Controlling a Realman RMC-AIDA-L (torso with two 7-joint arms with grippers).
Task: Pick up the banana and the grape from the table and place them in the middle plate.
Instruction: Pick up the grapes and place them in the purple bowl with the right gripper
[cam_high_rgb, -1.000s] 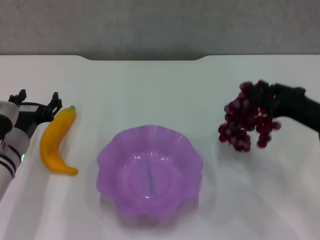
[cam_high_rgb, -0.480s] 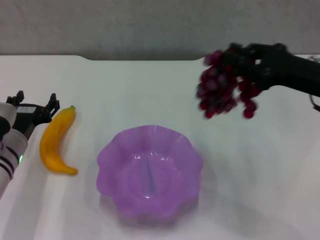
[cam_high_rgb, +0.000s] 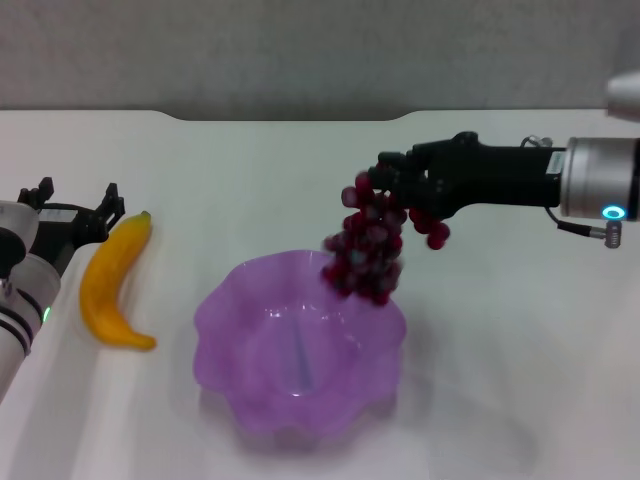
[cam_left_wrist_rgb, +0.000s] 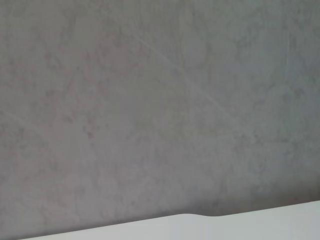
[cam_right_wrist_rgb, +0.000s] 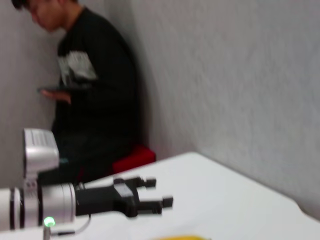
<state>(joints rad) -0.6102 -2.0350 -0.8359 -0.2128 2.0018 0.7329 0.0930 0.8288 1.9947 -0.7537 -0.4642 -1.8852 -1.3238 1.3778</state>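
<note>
Right of centre in the head view: right end effector (cam_high_rgb: 392, 188) clamped on the grape (cam_high_rgb: 367, 246), bunch hanging over the far right rim of the middle plate (cam_high_rgb: 228, 340). Left edge: left end effector (cam_high_rgb: 78, 203) fingers apart, just beside the banana (cam_high_rgb: 110, 281) lying on the tabletop (cam_high_rgb: 500, 380).

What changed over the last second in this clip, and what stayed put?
The right gripper, shut on the grape, lifted the already raised bunch a little higher and swung it leftward; it now hangs over the middle plate's far right rim. The banana, the plate and the left gripper beside the banana's tip stayed put.
</note>
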